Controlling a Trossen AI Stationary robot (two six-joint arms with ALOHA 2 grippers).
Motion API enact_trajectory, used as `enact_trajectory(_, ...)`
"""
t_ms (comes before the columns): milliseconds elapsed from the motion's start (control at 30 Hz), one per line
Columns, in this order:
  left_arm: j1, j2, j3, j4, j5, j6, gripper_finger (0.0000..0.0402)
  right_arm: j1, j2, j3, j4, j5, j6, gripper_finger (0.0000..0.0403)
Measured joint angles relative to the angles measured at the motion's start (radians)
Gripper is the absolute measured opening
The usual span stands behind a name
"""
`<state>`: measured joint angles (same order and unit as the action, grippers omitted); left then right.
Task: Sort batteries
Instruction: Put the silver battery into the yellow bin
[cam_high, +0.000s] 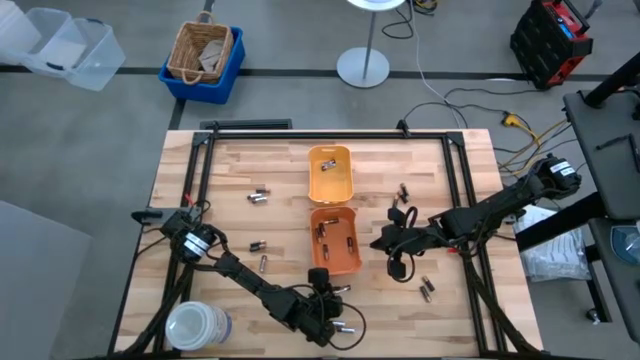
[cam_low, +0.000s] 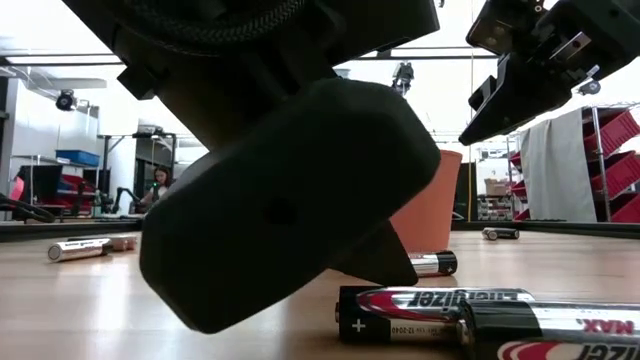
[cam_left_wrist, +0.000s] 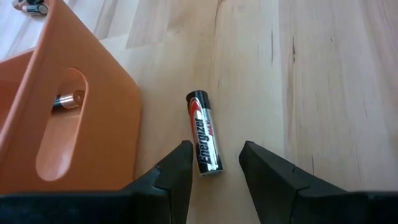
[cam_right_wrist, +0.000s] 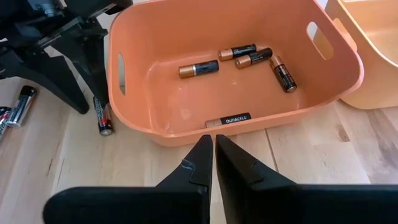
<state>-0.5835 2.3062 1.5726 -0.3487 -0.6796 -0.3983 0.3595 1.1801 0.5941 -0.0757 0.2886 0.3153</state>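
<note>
Black battery (cam_left_wrist: 204, 140) lies lengthwise between left fingers (cam_left_wrist: 176, 171).

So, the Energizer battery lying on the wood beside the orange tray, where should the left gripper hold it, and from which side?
Probably from above, across its middle. The battery lies flat on the table, clear of the orange tray, with both long sides free. The left gripper is open over its near end, a finger on each side.
</note>
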Motion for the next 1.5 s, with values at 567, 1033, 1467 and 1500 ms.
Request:
enact_trajectory(567, 0.001, 0.001, 0.000, -0.017, 0.010, -0.005, 0.0115, 0.000, 0.000, -0.002, 0.000, 0.000, -0.001, 0.0012)
enact_trajectory(1033, 0.001, 0.001, -0.002, -0.018, 0.011, -0.012, 0.0115, 0.000, 0.000, -0.008, 0.002, 0.000, 0.000, 0.0012)
enact_trajectory(1467, 0.000, 0.001, -0.002, -0.019, 0.016, -0.004, 0.0114, 0.000, 0.000, -0.008, 0.002, 0.000, -0.001, 0.0012)
enact_trajectory(1500, -0.001, 0.001, -0.002, -0.019, 0.016, -0.004, 0.0114, 0.000, 0.000, -0.008, 0.002, 0.000, -0.001, 0.0012)
